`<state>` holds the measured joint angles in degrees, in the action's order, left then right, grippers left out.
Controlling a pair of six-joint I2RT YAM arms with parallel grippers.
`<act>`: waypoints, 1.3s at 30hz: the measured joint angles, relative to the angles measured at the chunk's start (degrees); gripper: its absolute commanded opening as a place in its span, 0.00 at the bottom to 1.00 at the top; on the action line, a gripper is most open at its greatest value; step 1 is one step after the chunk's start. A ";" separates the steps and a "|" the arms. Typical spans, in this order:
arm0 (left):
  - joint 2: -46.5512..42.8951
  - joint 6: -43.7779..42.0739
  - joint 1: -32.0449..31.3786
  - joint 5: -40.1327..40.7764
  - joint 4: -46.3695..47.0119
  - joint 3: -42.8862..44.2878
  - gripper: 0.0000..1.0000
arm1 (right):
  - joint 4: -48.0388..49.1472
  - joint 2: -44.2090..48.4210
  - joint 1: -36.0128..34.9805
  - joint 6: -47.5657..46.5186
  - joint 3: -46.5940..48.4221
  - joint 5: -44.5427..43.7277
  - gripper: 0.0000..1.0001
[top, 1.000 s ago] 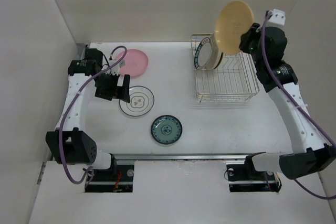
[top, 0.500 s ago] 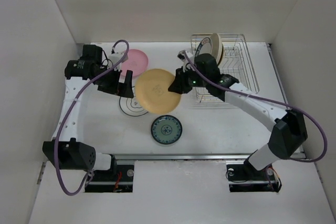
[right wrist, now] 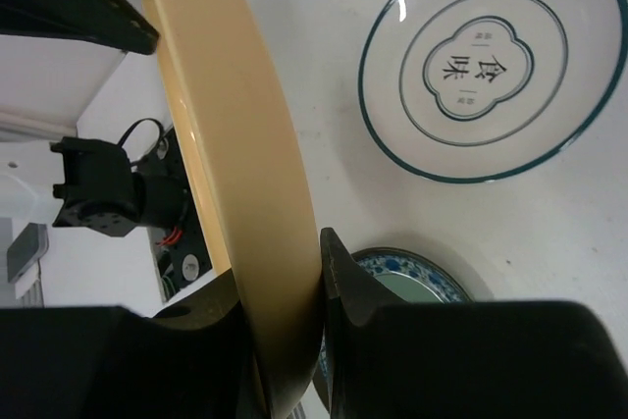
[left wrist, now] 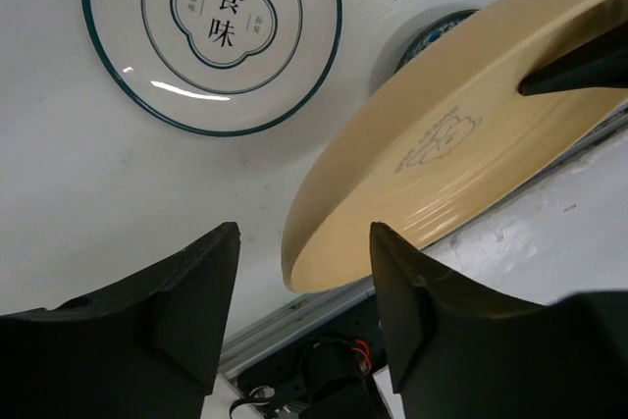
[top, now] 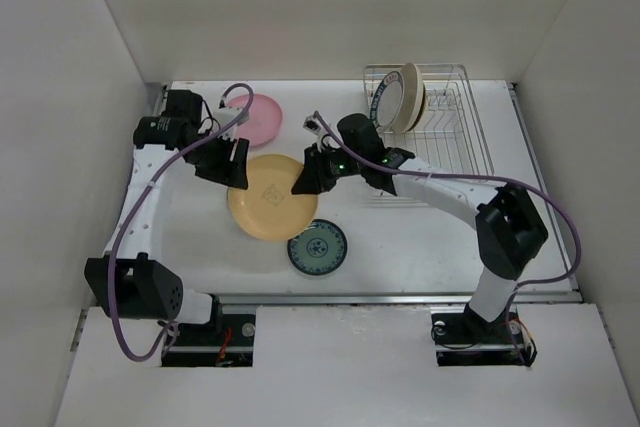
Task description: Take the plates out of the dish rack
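My right gripper is shut on the rim of a mustard-yellow plate and holds it tilted above the table's left middle. Its far rim lies between the fingers of my left gripper, which stand apart and do not touch it. Under that plate lies a white plate with a teal rim, hidden in the top view. The dish rack at the back right holds upright plates.
A pink plate lies flat at the back left, just behind the left gripper. A teal-blue patterned plate lies near the front edge, partly under the yellow plate's rim. White walls close in the table on three sides.
The right arm has carried the yellow plate from above the rack over to the left middle and lowered it. The left gripper has narrowed its jaws around the plate's rim.
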<state>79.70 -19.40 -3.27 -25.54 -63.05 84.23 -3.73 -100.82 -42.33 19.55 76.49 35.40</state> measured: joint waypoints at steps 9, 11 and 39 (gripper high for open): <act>1.57 -1.20 -0.96 -0.50 -0.26 -2.40 0.31 | 1.81 -0.55 -0.48 0.85 2.45 0.94 0.00; 1.57 -1.29 -1.20 -0.57 -0.39 -2.62 0.21 | 1.81 -0.81 -0.48 0.81 2.56 0.79 0.00; 15.82 5.05 -1.92 0.26 0.96 13.35 0.00 | -7.43 0.26 8.31 3.80 7.06 -21.57 0.58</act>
<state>95.53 -14.35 -5.19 -25.28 -62.08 97.58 -11.16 -100.55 -34.02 23.35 83.55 13.82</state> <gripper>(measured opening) 0.126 0.566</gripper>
